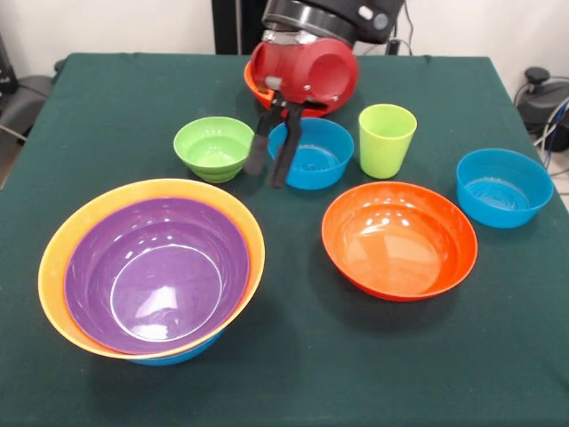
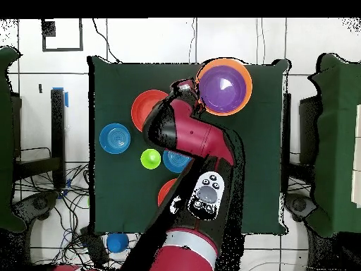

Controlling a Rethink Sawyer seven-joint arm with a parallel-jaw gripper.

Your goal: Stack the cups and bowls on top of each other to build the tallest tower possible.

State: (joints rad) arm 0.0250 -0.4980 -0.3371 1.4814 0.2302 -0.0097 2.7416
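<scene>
The gripper [image 1: 271, 162] hangs near the front edge of the green table [image 1: 107, 107], its two dark fingers [image 1: 258, 151] parted and holding nothing, tips high above the table beside the tower. Beside a blue bowl on one side sits the small green bowl [image 1: 213, 147], on the other the green cup [image 1: 387, 140], upright.

The tower [image 1: 151, 267] stands at the near corner: a purple bowl [image 1: 160, 267] nested in a big yellow-orange bowl [image 1: 53, 267], with a sliver of blue rim [image 1: 182, 354] showing underneath. It sits close to the table's front edge.

A wide orange bowl [image 1: 400, 240] lies alone in the centre, and another blue bowl [image 1: 503, 187] rests close to the side edge. The open cloth is mostly along the front and the far corners.

Behind the arm's red wrist [image 1: 311, 76] a red-orange bowl [image 1: 256, 89] is largely hidden; only its rim peeks out. From overhead the arm [image 2: 190, 134] covers much of the table. No writing can be read anywhere.
</scene>
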